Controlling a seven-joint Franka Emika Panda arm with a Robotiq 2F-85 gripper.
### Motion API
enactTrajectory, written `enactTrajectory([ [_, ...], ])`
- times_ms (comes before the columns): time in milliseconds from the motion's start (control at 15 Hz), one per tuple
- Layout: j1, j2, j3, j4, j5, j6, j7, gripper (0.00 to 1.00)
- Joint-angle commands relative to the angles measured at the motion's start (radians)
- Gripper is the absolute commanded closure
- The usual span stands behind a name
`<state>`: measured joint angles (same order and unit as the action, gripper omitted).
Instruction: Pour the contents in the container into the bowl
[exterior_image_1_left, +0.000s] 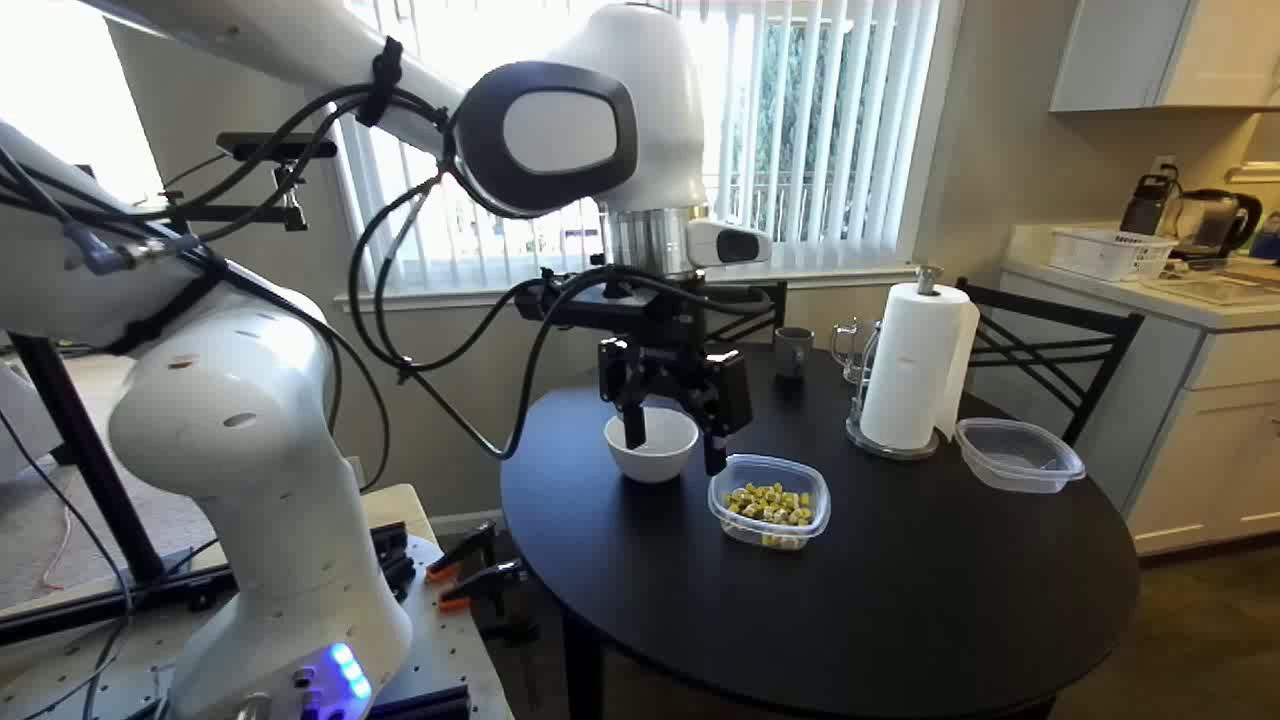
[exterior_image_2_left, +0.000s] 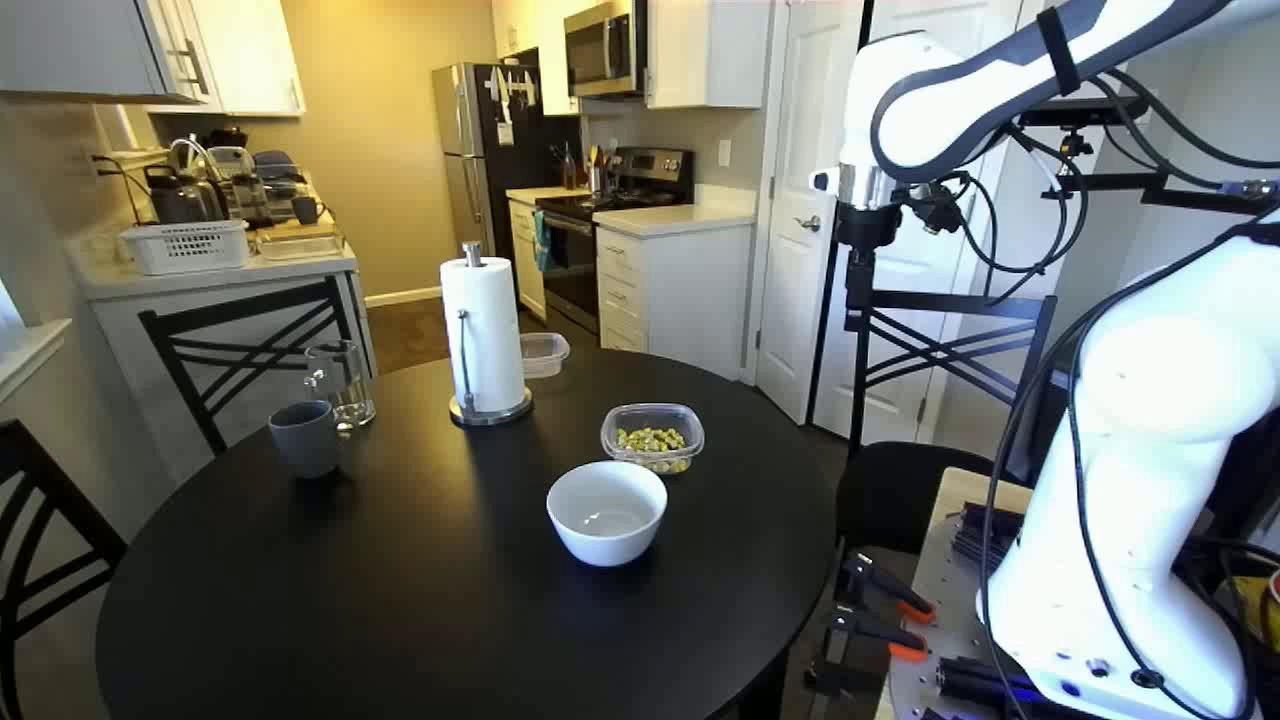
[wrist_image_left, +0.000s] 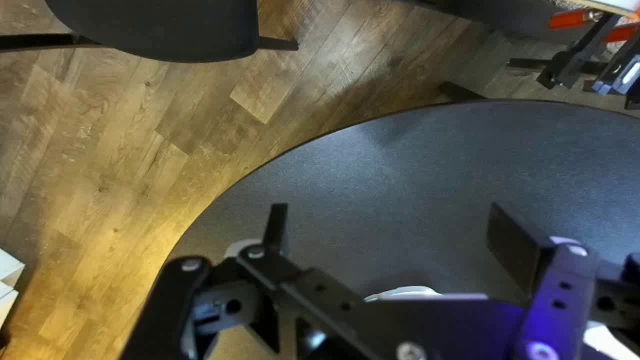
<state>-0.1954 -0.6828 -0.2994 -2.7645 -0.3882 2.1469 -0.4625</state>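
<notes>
The container (exterior_image_1_left: 735, 532), a small clear plastic tub, stands upright on the dark table and also shows in an exterior view (exterior_image_2_left: 652, 411). The contents (exterior_image_1_left: 768, 503), yellowish-green and tan bits, lie inside it (exterior_image_2_left: 650, 440). The white bowl (exterior_image_1_left: 652, 465) stands close beside it; its inside looks bare (exterior_image_2_left: 605, 515). My gripper (exterior_image_1_left: 675, 447) is open with nothing between its fingers, pointing down and held above table height (exterior_image_2_left: 857, 310). In the wrist view the fingers (wrist_image_left: 387, 225) are wide apart over the table. A pale rim (wrist_image_left: 407, 291) peeks out below them, mostly hidden; I cannot tell which vessel it is.
The round dark table (exterior_image_1_left: 900, 600) also holds a paper towel roll (exterior_image_1_left: 910, 370), a second clear tub (exterior_image_1_left: 1018, 460), a grey mug (exterior_image_1_left: 793, 352) and a glass mug (exterior_image_2_left: 345, 385). Orange-tipped clamps (exterior_image_1_left: 470, 580) stick out from the robot's base. Chairs (exterior_image_2_left: 250, 350) stand around the table.
</notes>
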Motion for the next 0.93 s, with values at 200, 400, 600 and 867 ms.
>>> enactTrajectory([
  [200,-0.005,0.0,0.005,0.001,0.005,-0.002,-0.003,0.0],
  [400,-0.005,0.0,0.005,0.001,0.005,-0.002,-0.003,0.0],
  [600,-0.005,0.0,0.005,0.001,0.005,-0.002,-0.003,0.0],
  [867,-0.004,-0.066,0.038,-0.011,-0.006,0.0,0.018,0.0],
])
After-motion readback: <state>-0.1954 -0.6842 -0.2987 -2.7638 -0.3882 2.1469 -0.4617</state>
